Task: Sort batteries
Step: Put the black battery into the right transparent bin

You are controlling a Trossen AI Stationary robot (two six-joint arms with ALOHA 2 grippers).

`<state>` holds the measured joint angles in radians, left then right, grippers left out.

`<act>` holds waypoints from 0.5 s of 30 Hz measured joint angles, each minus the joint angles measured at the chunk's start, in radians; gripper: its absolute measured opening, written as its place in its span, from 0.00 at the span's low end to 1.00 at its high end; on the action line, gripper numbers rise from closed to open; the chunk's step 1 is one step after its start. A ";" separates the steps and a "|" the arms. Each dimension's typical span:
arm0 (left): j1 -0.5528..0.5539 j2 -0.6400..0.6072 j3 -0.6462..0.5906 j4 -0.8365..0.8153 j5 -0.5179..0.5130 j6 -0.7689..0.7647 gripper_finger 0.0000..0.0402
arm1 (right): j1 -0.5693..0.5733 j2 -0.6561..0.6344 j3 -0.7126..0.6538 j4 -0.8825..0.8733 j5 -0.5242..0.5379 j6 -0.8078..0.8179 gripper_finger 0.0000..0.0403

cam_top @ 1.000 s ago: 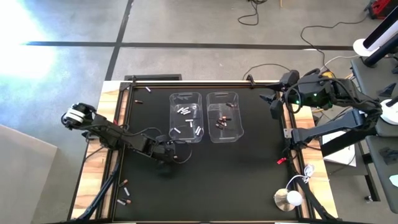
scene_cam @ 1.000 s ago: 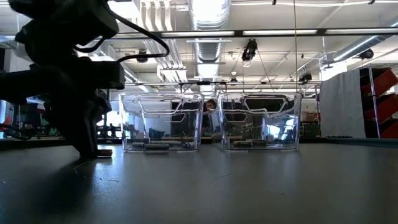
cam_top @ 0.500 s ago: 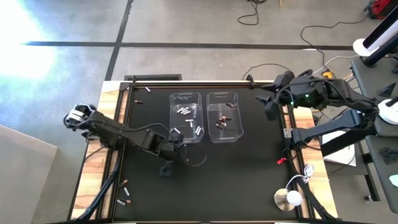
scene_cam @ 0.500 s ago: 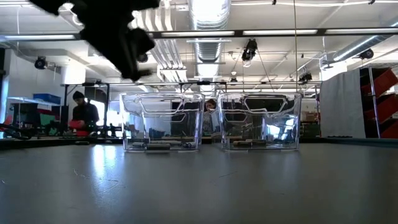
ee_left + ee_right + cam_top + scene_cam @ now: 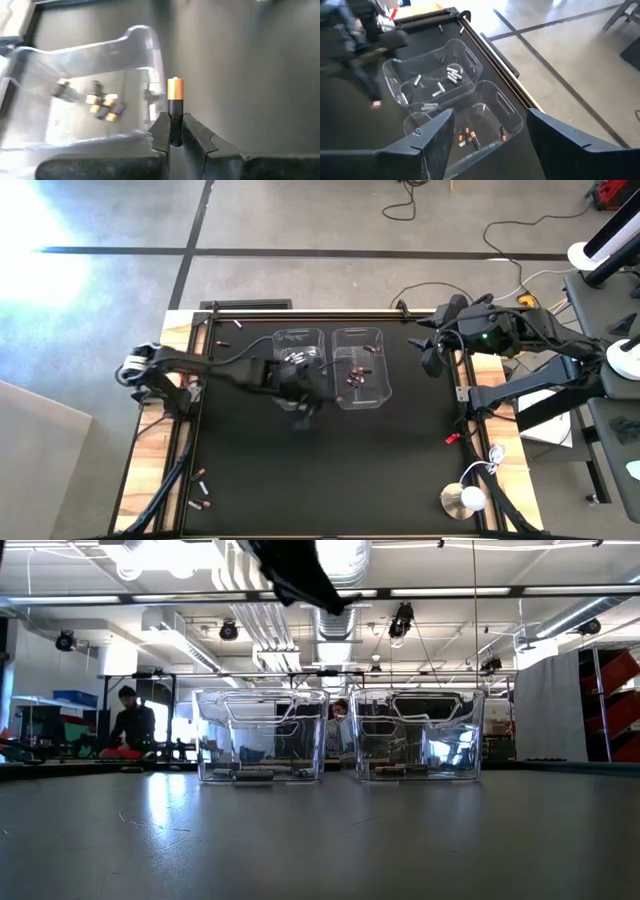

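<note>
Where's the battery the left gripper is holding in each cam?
High view: copper end just past the left gripper's fingertips, at the near-left corner of the right bin.
Low view: gripper up top, cell not discernible.
Left wrist view: dark copper-ended battery upright between the fingers.
Right wrist view: left gripper blurred, cell's copper end visible at its fingertips, at the left of the picture.
Shared landmark: the right bin holding copper-ended cells.

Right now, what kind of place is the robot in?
Probably a big workshop or robotics lab: bare ceiling ducts and strip lights overhead, a concrete floor with loose cables, and a person at a bench behind the table.
</note>
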<state>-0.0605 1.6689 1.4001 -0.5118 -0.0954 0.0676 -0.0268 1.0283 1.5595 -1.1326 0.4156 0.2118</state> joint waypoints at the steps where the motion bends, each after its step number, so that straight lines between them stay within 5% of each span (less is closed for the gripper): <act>1: 0.024 0.030 0.025 -0.003 -0.001 0.038 0.02 | 0.000 0.005 -0.001 -0.002 0.000 -0.009 0.60; 10: 0.192 0.343 0.371 -0.092 0.109 0.242 0.02 | 0.001 0.004 -0.001 -0.115 -0.018 0.020 0.59; 15: 0.241 0.544 0.635 -0.197 0.124 0.225 0.02 | 0.001 -0.007 -0.002 -0.235 -0.025 0.084 0.57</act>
<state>0.1807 2.2130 2.0350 -0.7089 0.0288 0.2926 -0.0261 1.0214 1.5580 -1.3679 0.3906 0.2958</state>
